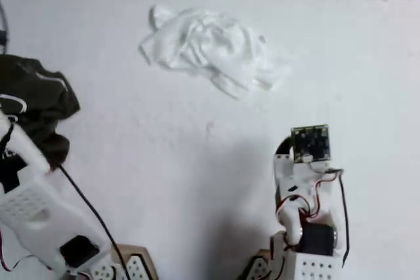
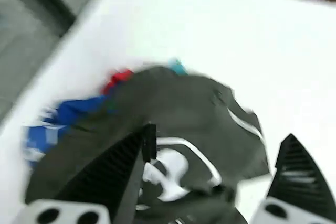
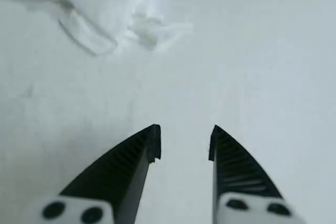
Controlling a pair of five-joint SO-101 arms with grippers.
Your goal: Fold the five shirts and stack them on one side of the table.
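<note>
A crumpled white shirt (image 1: pixel 209 49) lies on the white table (image 1: pixel 164 162) at the far middle; its hem (image 3: pixel 100 17) also shows in the right wrist view. A dark shirt with white markings (image 1: pixel 36 100) sits bunched at the left edge, on top of a pile with blue (image 2: pixel 68 116) and red (image 2: pixel 118 78) shirts under it. My left gripper (image 2: pixel 218 145) hangs open just above the dark shirt (image 2: pixel 184 124), nothing held. My right gripper (image 3: pixel 184 142) stands open over bare table, short of the white shirt, with its arm (image 1: pixel 305 188) at the near right.
The table's left edge (image 2: pixel 68 40) runs close beside the shirt pile, with floor beyond it. A black cable (image 1: pixel 88 208) trails from the left arm (image 1: pixel 39 208). Dark furniture lines the far side.
</note>
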